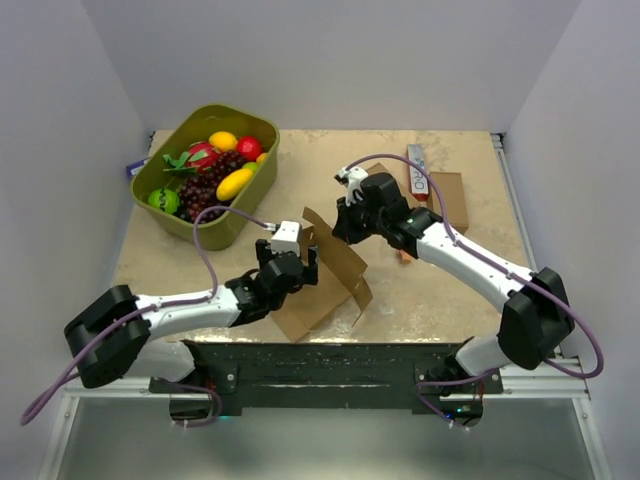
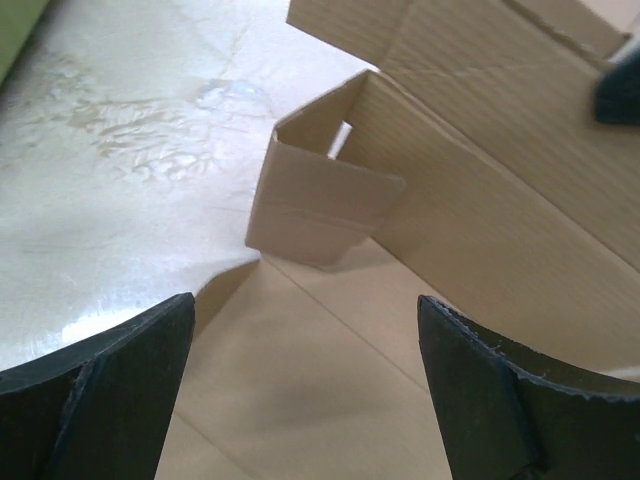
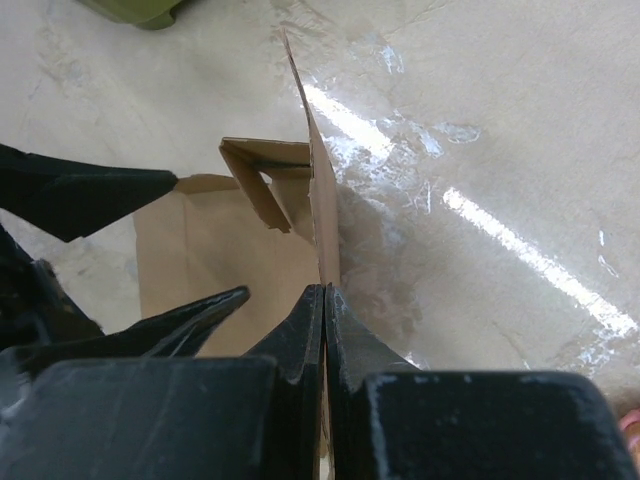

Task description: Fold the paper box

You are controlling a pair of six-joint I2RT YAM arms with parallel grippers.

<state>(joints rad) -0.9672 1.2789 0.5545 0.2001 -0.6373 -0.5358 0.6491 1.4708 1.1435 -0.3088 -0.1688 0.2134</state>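
The paper box (image 1: 335, 280) lies half open in the middle of the table, brown and plain, its base panel flat and one large panel standing upright. My right gripper (image 1: 343, 228) is shut on the top edge of that upright panel (image 3: 318, 190); its jaws (image 3: 325, 300) are pressed together on the thin cardboard. My left gripper (image 1: 295, 268) is open and hovers just above the flat base panel (image 2: 320, 360), holding nothing. A small side flap (image 2: 320, 215) stands bent at the corner ahead of it; the flap also shows in the right wrist view (image 3: 255, 180).
A green bin of toy fruit (image 1: 150, 180) stands at the back left. A narrow white-and-red carton (image 1: 417, 168) and a plain brown cardboard box (image 1: 452, 198) lie at the back right, behind my right arm. Bare tabletop (image 3: 500, 150) lies right of the upright panel.
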